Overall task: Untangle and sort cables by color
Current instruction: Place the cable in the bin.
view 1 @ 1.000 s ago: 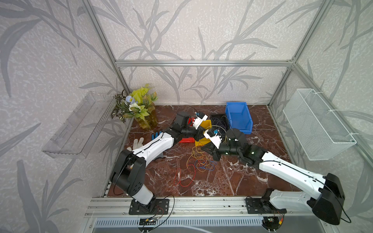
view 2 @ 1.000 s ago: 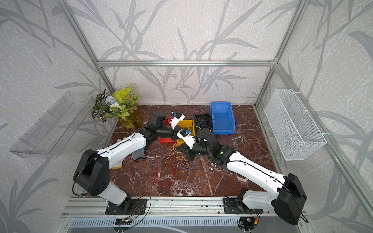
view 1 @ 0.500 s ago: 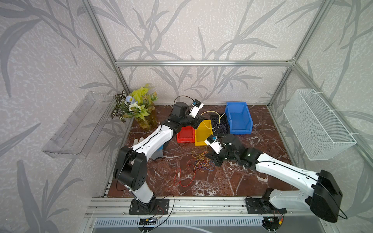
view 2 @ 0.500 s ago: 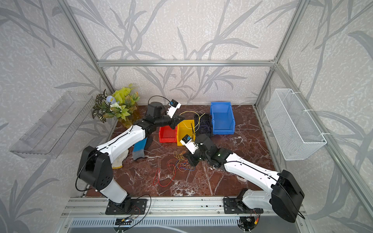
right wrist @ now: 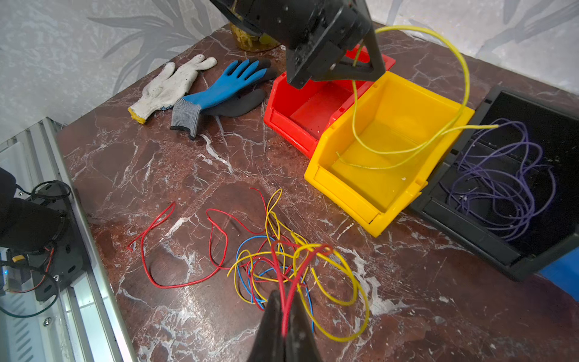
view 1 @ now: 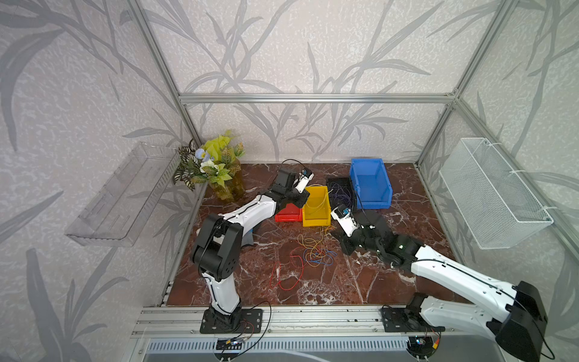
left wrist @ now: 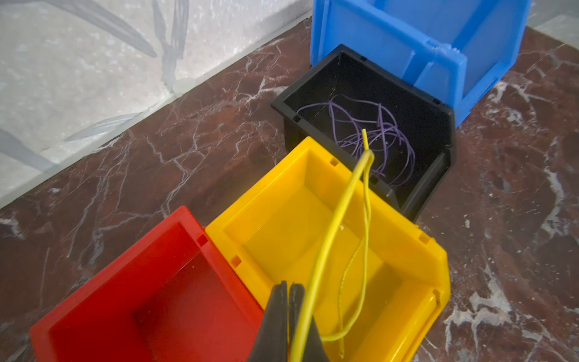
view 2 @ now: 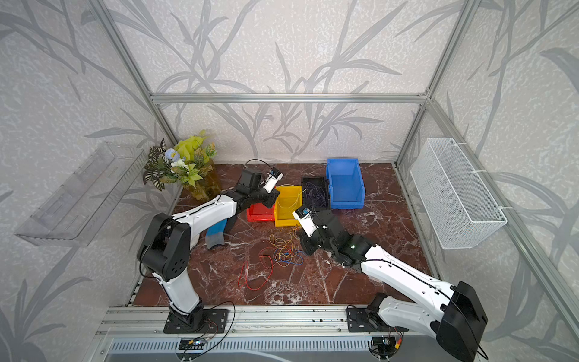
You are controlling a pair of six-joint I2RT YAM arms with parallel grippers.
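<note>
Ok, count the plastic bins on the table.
4, side by side: red bin, yellow bin, black bin, then blue bin. None looks hidden.

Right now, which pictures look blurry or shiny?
Left wrist view: the left gripper and its pinched yellow cable are soft close up; right wrist view: the right gripper and red cable blur likewise, the marble table shows glare; both top views look sharp.

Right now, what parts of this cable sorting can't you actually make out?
- Top views: red bin partly behind the left arm; tangle of cables too thin to count.
- Left wrist view: blue bin floor cut by the edge.
- Right wrist view: red cable in the right gripper, far end lost in the tangle.
</note>
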